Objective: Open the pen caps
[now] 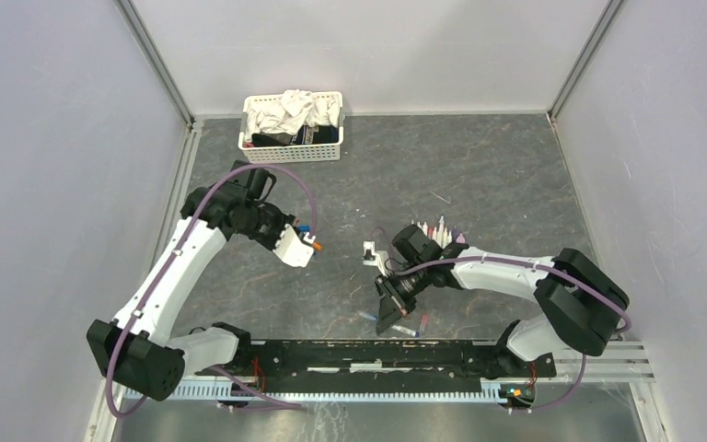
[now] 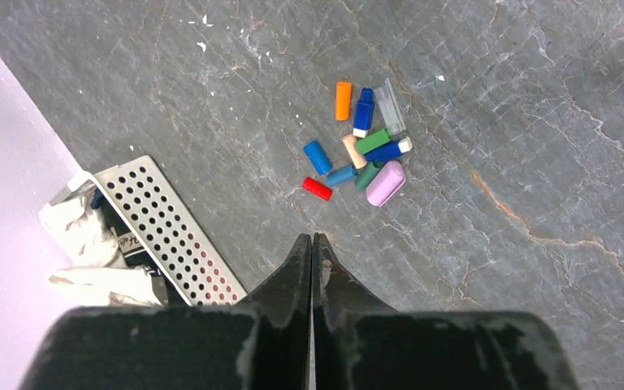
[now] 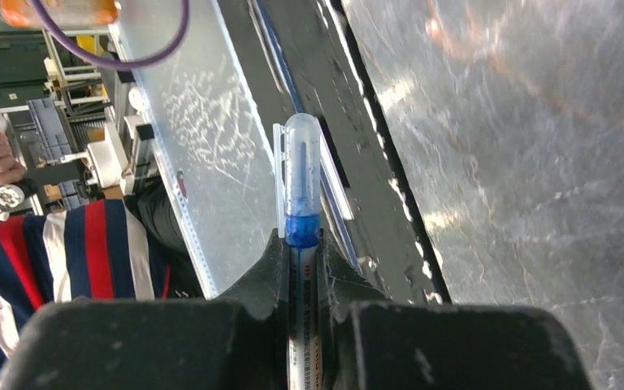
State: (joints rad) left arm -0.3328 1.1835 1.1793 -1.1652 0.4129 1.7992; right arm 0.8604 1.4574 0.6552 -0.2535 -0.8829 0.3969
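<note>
Nearest, the right gripper (image 3: pixel 301 244), close to the near edge of the bench (image 3: pixel 536 162), is clamped on a pen (image 3: pixel 301 230); its clear cap (image 3: pixel 302 154) sits over the blue tip. The left gripper (image 2: pixel 311 248) has both fingers (image 2: pixel 292 272) pressed together and holds nothing. Loose pen caps (image 2: pixel 357 154) lie in one heap on the bench beyond it, and the white basket (image 2: pixel 171 231) stands at the far edge.

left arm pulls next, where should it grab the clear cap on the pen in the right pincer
Grip the clear cap around its middle, above the blue collar, where it stands free of the right pincer. Come in across the pen's axis from the side away from its clip. The left pincer is shut, so open it first.
</note>
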